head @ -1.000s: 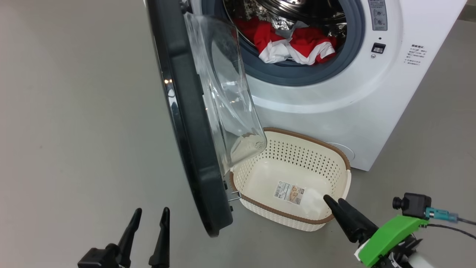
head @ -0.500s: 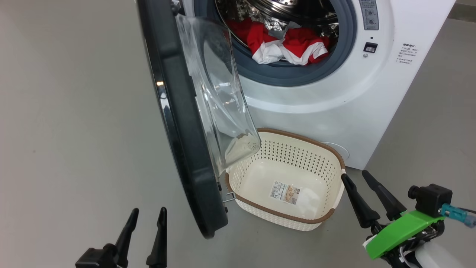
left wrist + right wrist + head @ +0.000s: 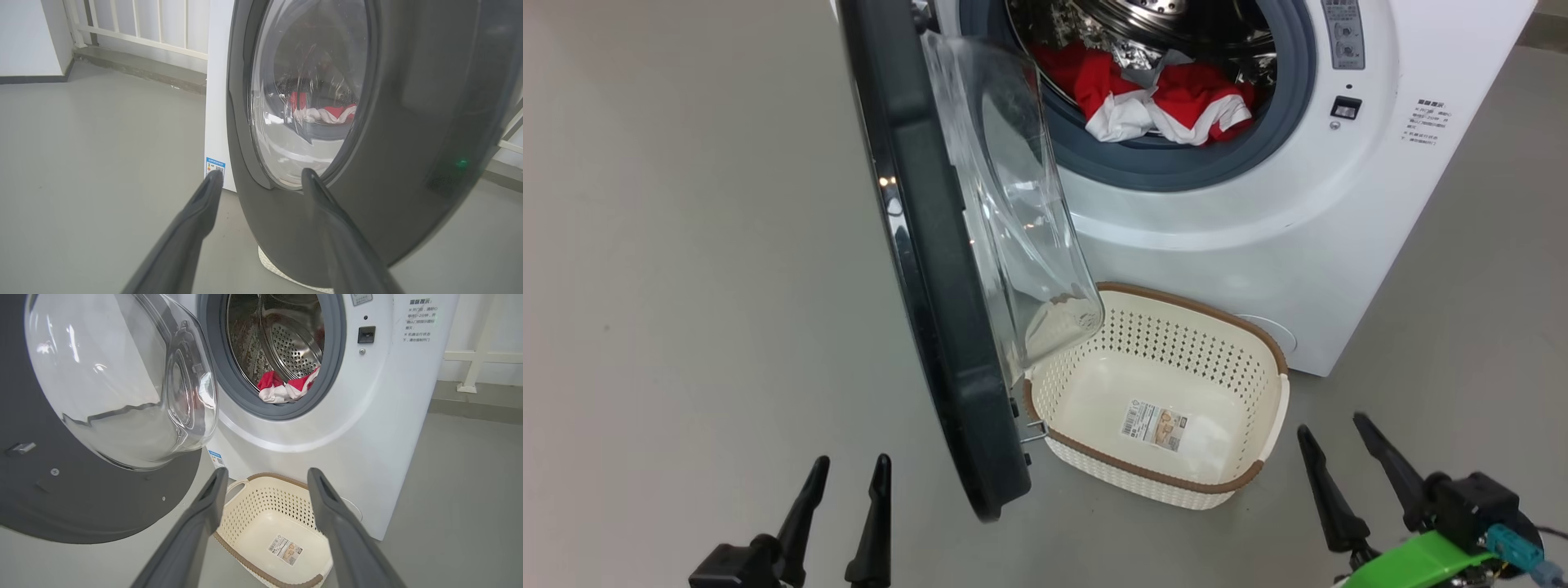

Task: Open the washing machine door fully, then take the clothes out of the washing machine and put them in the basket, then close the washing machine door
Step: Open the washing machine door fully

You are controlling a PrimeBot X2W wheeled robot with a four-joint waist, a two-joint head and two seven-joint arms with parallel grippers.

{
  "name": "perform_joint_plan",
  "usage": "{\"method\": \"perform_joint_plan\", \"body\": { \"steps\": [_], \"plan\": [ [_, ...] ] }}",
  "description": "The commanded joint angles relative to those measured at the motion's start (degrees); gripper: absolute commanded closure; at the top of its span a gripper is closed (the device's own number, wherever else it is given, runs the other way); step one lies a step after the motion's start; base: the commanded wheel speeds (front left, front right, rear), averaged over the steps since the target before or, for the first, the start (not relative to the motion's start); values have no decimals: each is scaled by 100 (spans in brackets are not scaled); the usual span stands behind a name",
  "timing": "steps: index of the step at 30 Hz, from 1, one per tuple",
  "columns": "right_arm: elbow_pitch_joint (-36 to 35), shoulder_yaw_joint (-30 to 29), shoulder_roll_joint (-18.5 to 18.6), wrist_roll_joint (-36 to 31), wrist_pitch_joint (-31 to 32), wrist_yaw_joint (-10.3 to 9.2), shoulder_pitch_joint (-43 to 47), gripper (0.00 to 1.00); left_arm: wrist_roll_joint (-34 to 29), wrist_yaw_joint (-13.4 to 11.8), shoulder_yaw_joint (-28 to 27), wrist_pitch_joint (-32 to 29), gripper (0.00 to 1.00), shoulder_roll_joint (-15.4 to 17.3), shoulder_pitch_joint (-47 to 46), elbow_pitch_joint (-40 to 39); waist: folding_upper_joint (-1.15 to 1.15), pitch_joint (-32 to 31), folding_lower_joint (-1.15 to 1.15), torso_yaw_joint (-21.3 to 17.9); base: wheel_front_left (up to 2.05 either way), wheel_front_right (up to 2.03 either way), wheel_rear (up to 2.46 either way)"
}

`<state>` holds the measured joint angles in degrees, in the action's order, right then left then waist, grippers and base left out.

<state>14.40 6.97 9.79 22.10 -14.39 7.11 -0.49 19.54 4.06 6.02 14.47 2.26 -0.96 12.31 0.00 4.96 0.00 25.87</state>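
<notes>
Both claws stand with their long dark fingers spread wide and hold nothing. The right gripper [image 3: 1330, 425] has drawn back from over the basket's near corner, where it hung a second ago, and now hovers above the grey floor [image 3: 686, 245] out in front of the machine, clear of the basket. The left gripper [image 3: 851, 463] has kept its place further out from the machine, on the door's outer side.

The big white front-loading washing machine [image 3: 1217, 229] has its large round door with the glossy black rim [image 3: 931, 269] swung out from its left side. The door stands about square to the machine's front, and its clear glass bowl [image 3: 1013, 188] bulges back over the basket.

The small cream perforated plastic basket with a brown rim [image 3: 1262, 343] sits on the floor just before the machine, below the drum opening, upright and empty, its long side along the machine's front. The red and white clothes [image 3: 1168, 102] lie in the drum's mouth.

A paper label with a barcode [image 3: 1158, 425] lies on the basket's bottom. A small blue label [image 3: 216, 457] sits low on the machine's front. Chinese print [image 3: 1425, 122] beside the opening is too small to read.
</notes>
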Motion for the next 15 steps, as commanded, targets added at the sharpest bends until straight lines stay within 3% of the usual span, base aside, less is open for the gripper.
{"method": "perform_joint_plan", "body": {
  "steps": [1, 15],
  "plan": [
    [-125, 4, -14, -106, -61, 37, 39, 0, -18, 16, -177, 53, 0, 62, -42, -148, 0, -9, 0, 7, 0, 0, 0],
    [-63, -141, -223, -287, -61, 37, 220, 0, -72, -3, -174, 53, 0, 62, 16, -157, 0, -98, 0, -42, 0, 0, 0]
  ]
}}
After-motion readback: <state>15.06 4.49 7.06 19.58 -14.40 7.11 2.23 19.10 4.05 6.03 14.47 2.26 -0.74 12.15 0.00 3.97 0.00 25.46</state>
